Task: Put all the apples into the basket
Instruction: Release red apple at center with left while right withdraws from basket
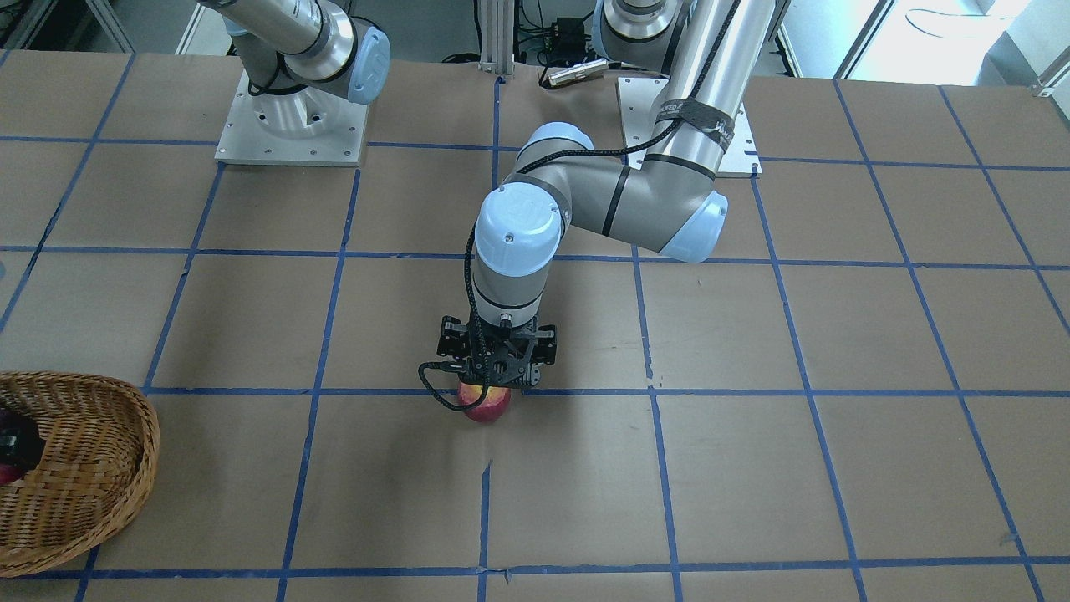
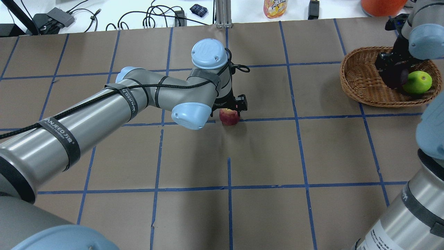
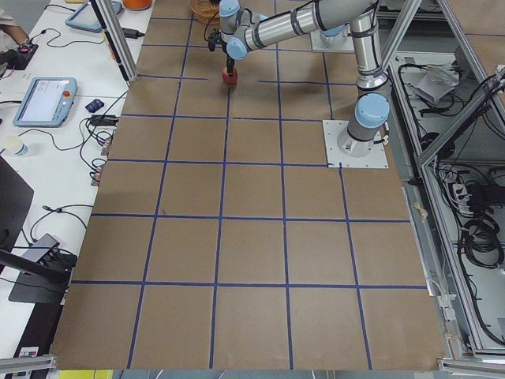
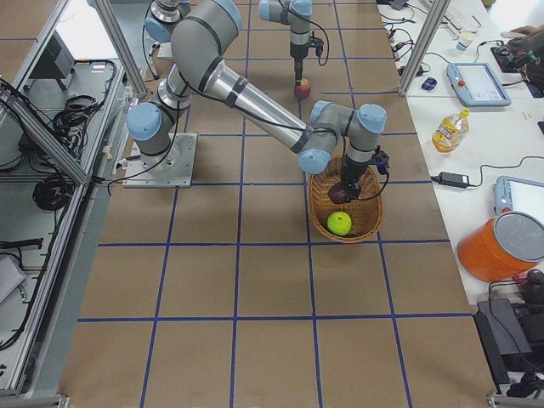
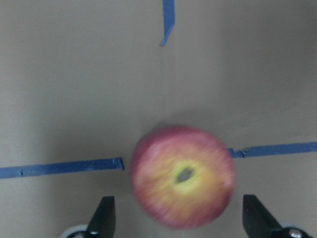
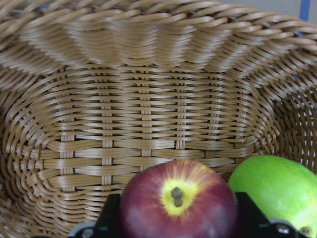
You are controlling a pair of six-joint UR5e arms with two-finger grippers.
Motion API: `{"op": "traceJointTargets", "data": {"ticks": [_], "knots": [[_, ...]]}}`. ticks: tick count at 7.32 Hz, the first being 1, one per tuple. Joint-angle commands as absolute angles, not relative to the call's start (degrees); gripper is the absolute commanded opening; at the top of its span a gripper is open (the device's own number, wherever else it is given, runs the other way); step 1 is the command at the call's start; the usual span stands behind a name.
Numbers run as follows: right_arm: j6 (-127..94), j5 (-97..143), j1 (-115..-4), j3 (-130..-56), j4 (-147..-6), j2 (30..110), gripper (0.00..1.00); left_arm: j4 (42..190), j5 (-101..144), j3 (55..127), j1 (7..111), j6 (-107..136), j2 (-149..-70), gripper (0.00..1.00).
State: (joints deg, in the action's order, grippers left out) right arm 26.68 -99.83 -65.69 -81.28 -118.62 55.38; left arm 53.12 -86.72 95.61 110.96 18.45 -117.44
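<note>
The red apple (image 5: 183,176) with a yellowish blush sits on the brown table near a blue tape crossing (image 1: 485,403) (image 2: 229,116). My left gripper (image 5: 181,220) is open, pointing straight down, one finger on each side of this apple and apart from it. The wicker basket (image 2: 360,83) stands at the table's far right in the overhead view. The lime green apple (image 2: 417,82) lies in it. My right gripper (image 6: 178,218) is inside the basket (image 6: 148,124), shut on the maroon apple (image 6: 178,203), beside the green apple (image 6: 277,191).
Blue tape lines grid the table (image 2: 277,156). Both arm base plates (image 1: 292,125) are at the robot's edge. A drink bottle (image 2: 275,7), an orange container (image 2: 381,5) and cables lie beyond the far table edge. The left arm's gripper (image 2: 190,114) hangs low over the middle.
</note>
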Motion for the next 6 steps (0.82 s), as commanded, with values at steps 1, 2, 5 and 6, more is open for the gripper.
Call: {"op": "traceJointTargets", "data": {"ticks": [1, 2, 5, 6], "knots": [[28.7, -99.8, -64.7, -81.6, -119.4, 54.6, 0.76, 57.4, -88.7, 94.6, 110.3, 18.2, -114.4, 1.00], [28.7, -99.3, -64.7, -81.6, -118.9, 54.7, 1.00, 60.8, -88.9, 94.4, 109.3, 17.7, -111.7, 1.00], [28.7, -99.0, -65.6, -81.4, -109.8, 60.3, 1.00, 76.3, -88.8, 94.4, 102.6, 11.6, -99.7, 1.00], [27.7, -94.7, -68.0, -81.4, -104.8, 63.6, 1.00, 82.1, -88.9, 94.4, 99.3, 8.9, -95.4, 1.00]]}}
